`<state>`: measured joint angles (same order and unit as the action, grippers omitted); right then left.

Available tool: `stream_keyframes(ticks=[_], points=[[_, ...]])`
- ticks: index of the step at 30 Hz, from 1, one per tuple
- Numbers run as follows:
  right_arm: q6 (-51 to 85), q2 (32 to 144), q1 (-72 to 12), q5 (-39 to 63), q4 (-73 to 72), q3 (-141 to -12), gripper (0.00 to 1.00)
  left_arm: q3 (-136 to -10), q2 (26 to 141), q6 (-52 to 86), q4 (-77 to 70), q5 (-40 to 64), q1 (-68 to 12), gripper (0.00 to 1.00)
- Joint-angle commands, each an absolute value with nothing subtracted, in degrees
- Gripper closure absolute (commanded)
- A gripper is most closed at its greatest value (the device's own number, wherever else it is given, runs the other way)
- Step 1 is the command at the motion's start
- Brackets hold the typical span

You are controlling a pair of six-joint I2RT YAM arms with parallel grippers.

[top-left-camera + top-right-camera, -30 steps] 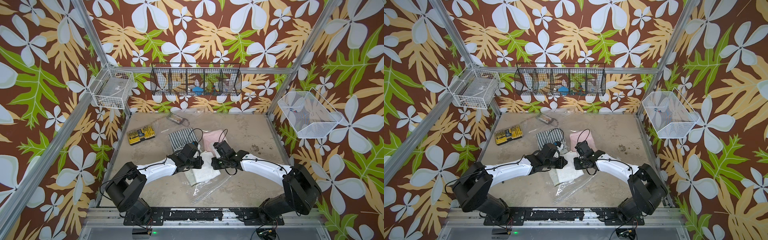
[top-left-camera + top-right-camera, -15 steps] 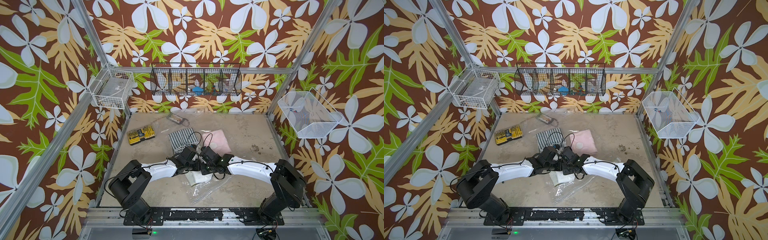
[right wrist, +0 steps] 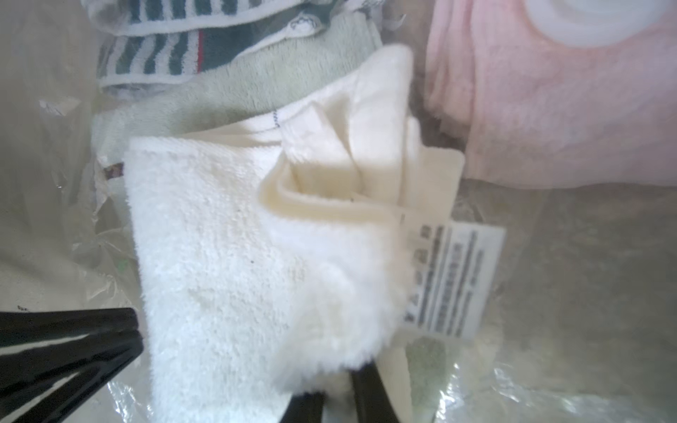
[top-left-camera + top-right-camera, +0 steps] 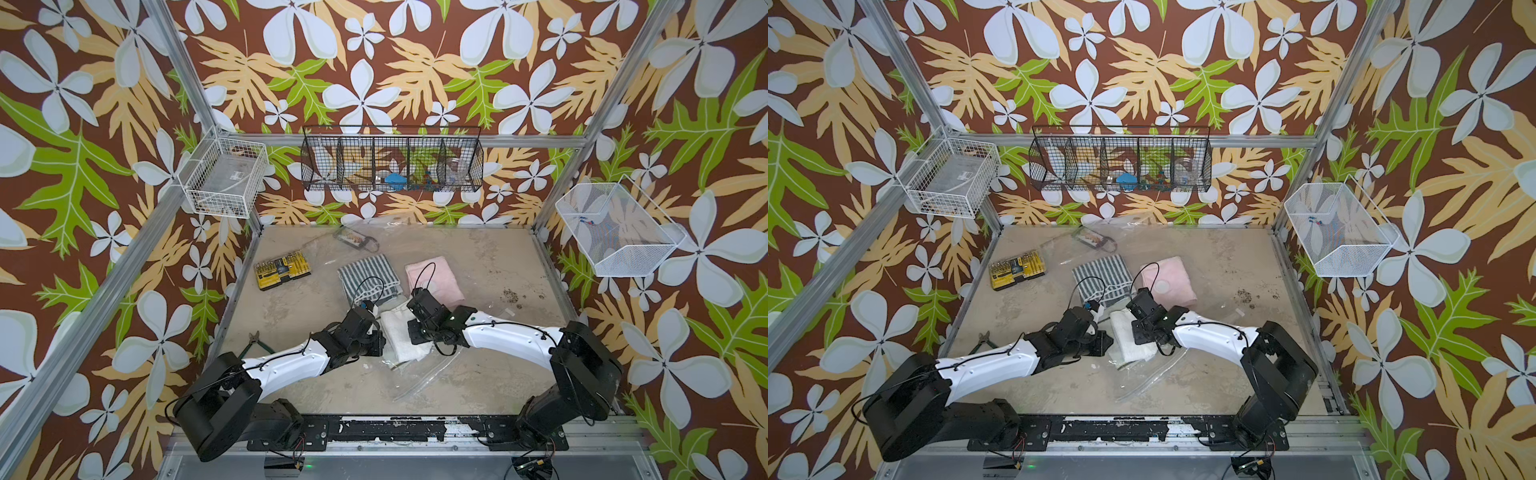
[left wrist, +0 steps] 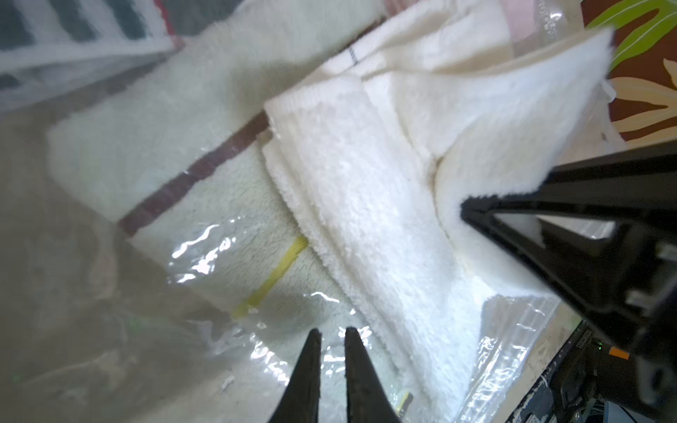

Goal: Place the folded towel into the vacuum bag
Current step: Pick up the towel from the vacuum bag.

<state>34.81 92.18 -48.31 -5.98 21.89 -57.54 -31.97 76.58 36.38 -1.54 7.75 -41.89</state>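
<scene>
The folded towel (image 4: pixel 401 334) (image 4: pixel 1130 337) is white and fluffy and lies mid-table between my two grippers. My right gripper (image 3: pixel 335 388) (image 4: pixel 415 332) is shut on its near edge, next to the care label (image 3: pixel 450 278). The vacuum bag (image 4: pixel 417 376) (image 4: pixel 1144 380) is clear crinkly plastic spread under and behind the towel. Its round white valve disc (image 4: pixel 1160 286) (image 3: pixel 593 18) rests over a pink towel. My left gripper (image 5: pixel 332 338) (image 4: pixel 380 337) sits at the towel's left side, jaws nearly together with nothing between them.
Under the bag's plastic lie a striped towel (image 4: pixel 365 272), a pink towel (image 4: pixel 434 277) and a pale green towel (image 5: pixel 165 146). A yellow bit set (image 4: pixel 282 269), pliers (image 4: pixel 255 338) and a small clear case (image 4: pixel 355 237) lie on the table. Wire baskets (image 4: pixel 390 160) hang on the walls.
My right gripper stayed almost in place over the white towel and closed on its edge. The left gripper moved left.
</scene>
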Motion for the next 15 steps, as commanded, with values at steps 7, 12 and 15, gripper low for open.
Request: stream_keyframes(ticks=[7, 12, 15], points=[[37.07, 94.63, -54.39, -5.75, 25.43, -63.55, 0.86, -34.03, 80.41, 38.18, -10.82, 12.57, -41.84, 0.85], [39.78, 96.1, -55.26, -0.47, 20.06, -60.38, 0.85, -33.37, 80.43, 38.38, -11.63, 12.84, -41.84, 0.85], [39.88, 95.92, -55.27, -1.93, 18.97, -57.75, 0.84, -32.55, 78.51, 38.29, -10.92, 12.04, -41.84, 0.85]])
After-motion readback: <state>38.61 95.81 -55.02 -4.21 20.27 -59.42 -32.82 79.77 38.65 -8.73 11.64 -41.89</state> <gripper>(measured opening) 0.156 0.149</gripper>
